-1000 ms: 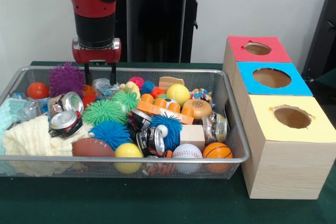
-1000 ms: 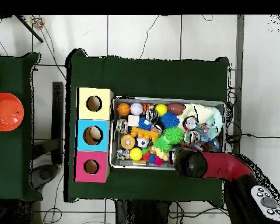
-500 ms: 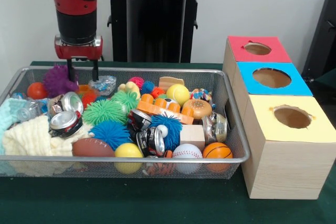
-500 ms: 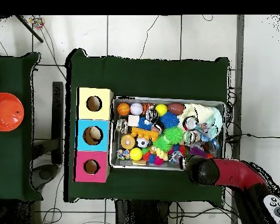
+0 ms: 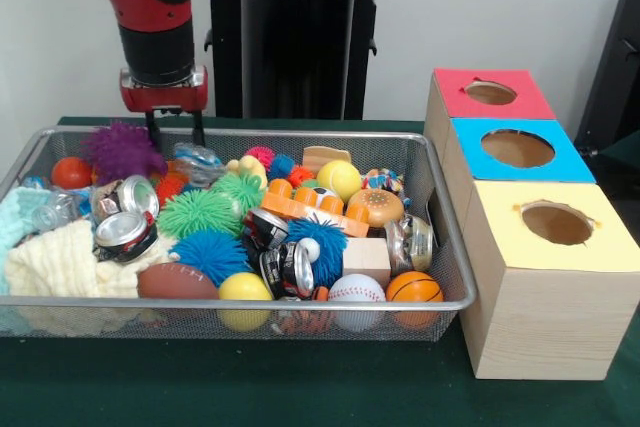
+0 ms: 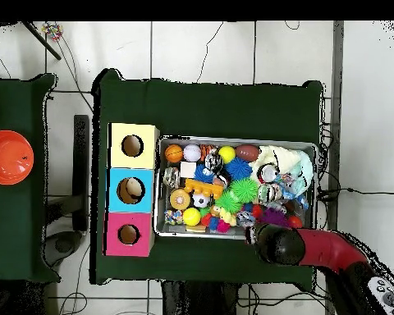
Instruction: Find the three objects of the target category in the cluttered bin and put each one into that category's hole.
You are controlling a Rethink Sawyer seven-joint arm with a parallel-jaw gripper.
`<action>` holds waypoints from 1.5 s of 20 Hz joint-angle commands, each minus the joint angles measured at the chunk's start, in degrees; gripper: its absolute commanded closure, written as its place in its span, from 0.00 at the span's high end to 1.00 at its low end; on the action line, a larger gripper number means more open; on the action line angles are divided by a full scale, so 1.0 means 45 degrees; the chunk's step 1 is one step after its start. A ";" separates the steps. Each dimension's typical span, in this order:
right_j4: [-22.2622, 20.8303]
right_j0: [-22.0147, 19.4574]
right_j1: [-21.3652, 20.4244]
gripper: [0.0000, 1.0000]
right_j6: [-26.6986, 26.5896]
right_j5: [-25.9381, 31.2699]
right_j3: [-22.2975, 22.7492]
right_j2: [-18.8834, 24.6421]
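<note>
A wire mesh bin is packed with toys. My gripper hangs open and empty over the bin's far left rim. It sits between a purple spiky ball and a crumpled clear plastic bottle. Green spiky balls and blue spiky balls lie mid-bin, with crushed cans beside them. Three boxes stand right of the bin, each with a hole: red, blue, yellow. In the overhead view the arm's head hides the gripper at the bin's lower edge.
A cream cloth fills the bin's left front corner. A football, yellow ball, baseball and basketball line the front wall. An orange bowl rests on a separate table in the overhead view.
The gripper swung left a second ago, then came back a little to the right and slightly lower. It stays open and empty. The purple spiky ball and the plastic bottle have shifted a little.
</note>
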 commanded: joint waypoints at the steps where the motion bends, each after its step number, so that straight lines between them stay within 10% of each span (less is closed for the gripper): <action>1: 0.0929 -0.0958 0.1229 1.00 -0.0409 0.0398 0.1466 0.1802; 13: 0.1079 -0.1779 0.1727 1.00 0.0005 -0.0435 0.1914 0.2547; 30: -0.0259 0.0776 0.0123 1.00 0.1738 -0.2355 0.1054 0.0637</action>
